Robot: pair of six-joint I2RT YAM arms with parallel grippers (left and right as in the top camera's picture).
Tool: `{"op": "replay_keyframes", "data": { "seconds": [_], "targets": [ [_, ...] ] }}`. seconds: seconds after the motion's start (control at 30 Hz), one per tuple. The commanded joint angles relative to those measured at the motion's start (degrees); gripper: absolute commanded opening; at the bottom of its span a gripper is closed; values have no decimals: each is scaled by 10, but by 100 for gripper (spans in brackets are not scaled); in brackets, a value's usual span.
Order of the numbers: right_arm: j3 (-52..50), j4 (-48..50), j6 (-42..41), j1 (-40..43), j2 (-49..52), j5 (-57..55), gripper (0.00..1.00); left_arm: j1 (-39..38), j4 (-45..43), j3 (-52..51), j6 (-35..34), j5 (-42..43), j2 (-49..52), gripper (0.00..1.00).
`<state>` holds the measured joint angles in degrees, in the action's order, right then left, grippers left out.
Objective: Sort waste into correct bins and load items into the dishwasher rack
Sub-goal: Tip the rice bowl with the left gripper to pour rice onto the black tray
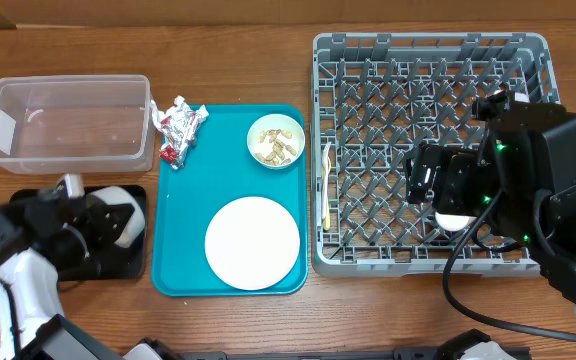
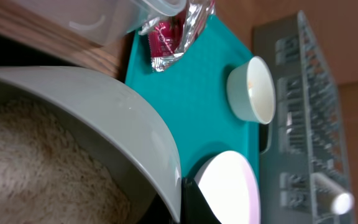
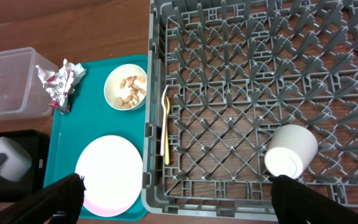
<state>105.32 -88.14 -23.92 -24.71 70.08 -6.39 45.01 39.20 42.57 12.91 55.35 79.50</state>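
My left gripper (image 2: 180, 198) is shut on the rim of a white bowl (image 2: 98, 112) full of rice (image 2: 36, 168), held over the black tray (image 1: 118, 265). On the teal tray are a crumpled foil wrapper (image 1: 180, 125), a small white bowl (image 1: 275, 140) of tan nut scraps and a round white plate (image 1: 252, 243). A pale yellow utensil (image 1: 326, 185) lies along the left edge of the grey dishwasher rack (image 1: 428, 60). A white cup (image 3: 291, 151) lies on its side in the rack. My right gripper (image 3: 179, 202) hangs open above the rack, the cup beside its right finger.
The clear plastic tub (image 1: 68, 125) stands at the back left, beside the teal tray (image 1: 183, 210). The right arm (image 1: 528, 170) covers part of the rack's right half. Bare wood table shows in front of the rack and tray.
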Motion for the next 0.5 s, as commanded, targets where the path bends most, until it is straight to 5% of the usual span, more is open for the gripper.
{"op": "replay_keyframes", "data": {
  "seconds": [0.0,0.3,0.47],
  "targets": [
    [1,4,3,4,0,-4,100,45,8,-13,63,118,-8,4],
    [1,11,3,4,0,-4,100,68,7,-13,86,226,-8,4],
    [1,8,3,4,0,-4,100,84,11,-13,95,211,-8,4]
  ]
}}
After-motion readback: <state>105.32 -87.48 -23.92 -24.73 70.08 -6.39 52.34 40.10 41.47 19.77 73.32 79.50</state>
